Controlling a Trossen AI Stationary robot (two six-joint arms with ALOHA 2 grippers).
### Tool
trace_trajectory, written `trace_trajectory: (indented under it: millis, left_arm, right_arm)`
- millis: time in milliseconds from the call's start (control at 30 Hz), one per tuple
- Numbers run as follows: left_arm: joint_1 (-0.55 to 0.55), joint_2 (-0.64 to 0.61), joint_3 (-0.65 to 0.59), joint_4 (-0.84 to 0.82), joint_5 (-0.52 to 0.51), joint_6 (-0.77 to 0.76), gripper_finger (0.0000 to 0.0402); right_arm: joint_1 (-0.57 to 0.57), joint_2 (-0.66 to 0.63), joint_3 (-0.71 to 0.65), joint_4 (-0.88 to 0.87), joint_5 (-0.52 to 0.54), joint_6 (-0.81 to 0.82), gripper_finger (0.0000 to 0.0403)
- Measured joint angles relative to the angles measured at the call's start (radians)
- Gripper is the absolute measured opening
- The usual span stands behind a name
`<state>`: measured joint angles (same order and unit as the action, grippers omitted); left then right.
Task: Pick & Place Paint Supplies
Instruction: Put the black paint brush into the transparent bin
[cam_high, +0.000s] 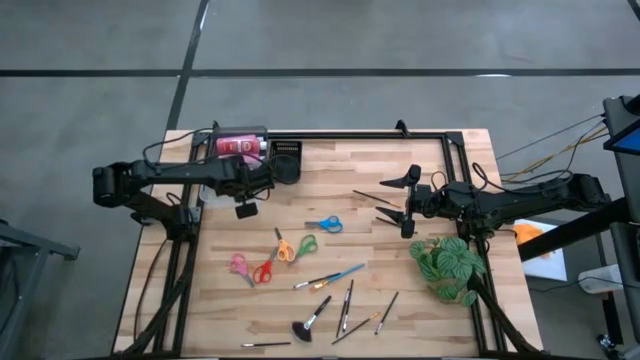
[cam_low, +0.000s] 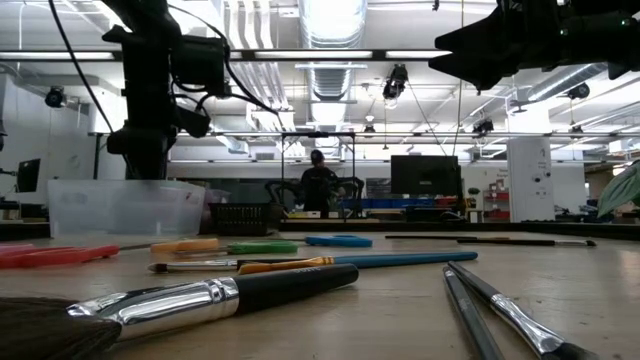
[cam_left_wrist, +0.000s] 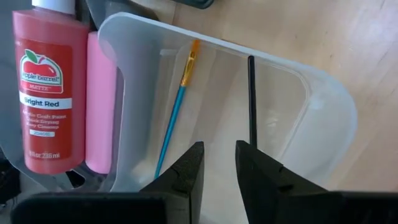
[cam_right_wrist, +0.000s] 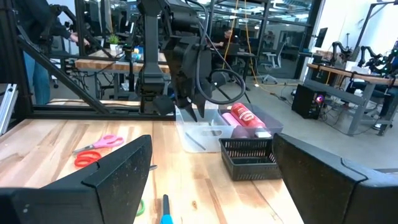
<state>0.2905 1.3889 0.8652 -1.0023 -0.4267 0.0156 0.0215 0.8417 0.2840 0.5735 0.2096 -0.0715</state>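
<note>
My left gripper (cam_left_wrist: 219, 171) (cam_high: 243, 180) hangs over the clear tub (cam_left_wrist: 323, 106), fingers pointing down and a narrow bare gap between them. A blue-handled brush (cam_left_wrist: 176, 109) and a black brush (cam_left_wrist: 252, 99) lie in the tub. A red paint bottle (cam_left_wrist: 50, 93) and a pink one (cam_left_wrist: 101, 99) lie beside the tub. My right gripper (cam_right_wrist: 214, 186) (cam_high: 395, 198) is wide open above the table's right middle, near two black brushes (cam_high: 375, 198). Scissors, blue (cam_high: 323, 224), orange and green (cam_high: 291, 248), pink and red (cam_high: 250, 268), lie flat on the table.
A black tray (cam_high: 287, 160) stands right of the tub at the far edge. Several brushes (cam_high: 340, 300) lie scattered near the table's near edge, one with a long blue handle (cam_high: 332, 277). The leafy plant (cam_high: 447, 265) sits at the right edge. A person (cam_low: 317, 180) shows far behind the table.
</note>
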Motion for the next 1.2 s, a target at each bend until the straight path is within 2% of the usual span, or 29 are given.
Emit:
trace_trajectory:
  millis: [200,367,600,733,867,1200]
  left_arm:
    - [-0.001,-0.001,0.045,-0.021,0.001,-0.017,0.0091]
    - [-0.004,-0.001,0.127,-0.034,0.046,-0.071,0.0091]
    - [-0.007,-0.001,0.205,-0.028,0.146,-0.195,0.0091]
    - [-0.029,-0.001,0.214,0.025,0.253,-0.265,0.0091]
    - [-0.118,0.0,0.204,0.136,0.331,-0.254,0.0091]
    - [-0.501,0.0,0.202,0.277,0.315,-0.323,0.0091]
  right_arm:
    - [0.0,0.0,0.0,0.0,0.0,0.0,0.0331]
    - [0.0,0.0,0.0,0.0,0.0,0.0,0.0331]
    - [0.0,0.0,0.0,0.0,0.0,0.0,0.0331]
    - [0.0,0.0,0.0,0.0,0.0,0.0,0.0331]
    - [0.0,0.0,0.0,0.0,0.0,0.0,0.0331]
    - [0.0,0.0,0.0,0.0,0.0,0.0,0.0331]
